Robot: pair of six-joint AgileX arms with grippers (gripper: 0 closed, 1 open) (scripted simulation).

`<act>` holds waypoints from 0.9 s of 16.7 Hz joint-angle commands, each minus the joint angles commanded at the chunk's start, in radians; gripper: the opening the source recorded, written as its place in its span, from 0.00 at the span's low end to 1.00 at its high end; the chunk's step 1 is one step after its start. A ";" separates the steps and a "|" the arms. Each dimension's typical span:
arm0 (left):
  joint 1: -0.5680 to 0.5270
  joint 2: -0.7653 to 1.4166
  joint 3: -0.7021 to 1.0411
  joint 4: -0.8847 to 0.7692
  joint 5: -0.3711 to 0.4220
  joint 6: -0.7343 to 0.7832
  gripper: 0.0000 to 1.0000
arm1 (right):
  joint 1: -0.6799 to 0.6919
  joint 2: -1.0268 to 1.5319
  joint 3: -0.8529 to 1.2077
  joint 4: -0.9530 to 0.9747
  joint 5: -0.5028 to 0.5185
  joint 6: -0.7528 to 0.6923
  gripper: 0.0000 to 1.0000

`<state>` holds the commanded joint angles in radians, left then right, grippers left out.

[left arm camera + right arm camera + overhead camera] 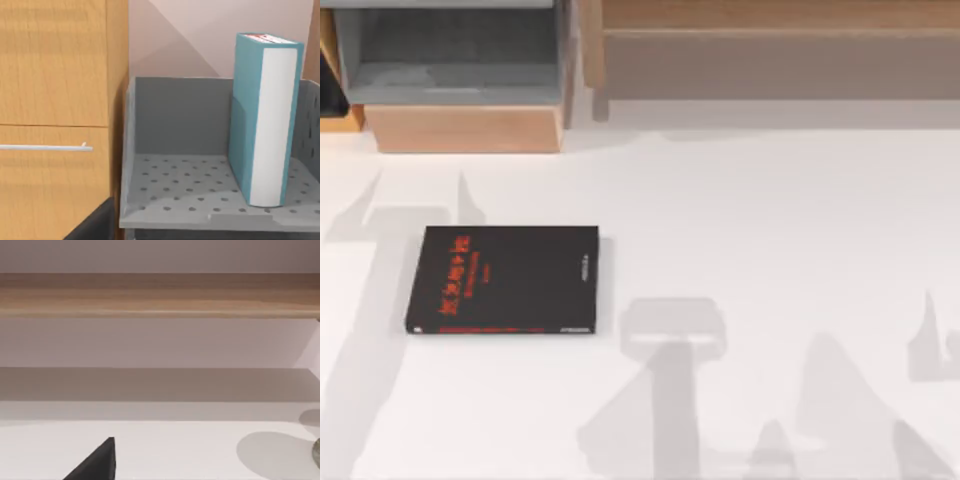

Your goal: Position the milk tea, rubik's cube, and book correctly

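The book (505, 280) lies flat on the white table at the left of the middle, black cover up with red characters. In the right wrist view a sliver of a small round pale thing, the milk tea (317, 452), pokes in at the frame's edge and casts a round shadow on the table. The rubik's cube is out of view. A dark corner of my left gripper (95, 222) shows in front of a wooden cabinet. Low over the table, a dark corner of my right gripper (97, 462) faces a wooden shelf. Neither gripper holds anything that I can see.
A grey compartment (450, 60) sits in a wooden cabinet (465, 128) at the back left, and a long wooden shelf (770, 50) runs along the back right. In the left wrist view a teal book (265, 120) stands upright in a grey perforated tray (175, 190) beside a drawer handle (45, 147).
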<state>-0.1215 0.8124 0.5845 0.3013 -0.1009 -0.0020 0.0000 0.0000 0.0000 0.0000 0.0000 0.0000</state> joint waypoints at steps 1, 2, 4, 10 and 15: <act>-0.015 0.120 0.069 0.035 -0.011 -0.001 1.00 | 0.000 0.000 0.000 0.000 0.000 0.000 1.00; -0.030 0.241 0.139 0.070 -0.022 -0.002 1.00 | 0.000 0.000 0.000 0.000 0.000 0.000 1.00; -0.059 0.474 0.274 0.138 -0.044 -0.003 1.00 | 0.000 0.000 0.000 0.000 0.000 0.000 1.00; -0.122 0.976 0.590 0.300 -0.101 -0.008 1.00 | 0.000 0.000 0.000 0.000 0.000 0.000 1.00; -0.138 1.105 0.684 0.349 -0.120 -0.010 1.00 | 0.000 0.000 0.000 0.000 0.000 0.000 1.00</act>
<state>-0.2596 1.9177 1.2684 0.6503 -0.2211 -0.0122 0.0000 0.0000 0.0000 0.0000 0.0000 0.0000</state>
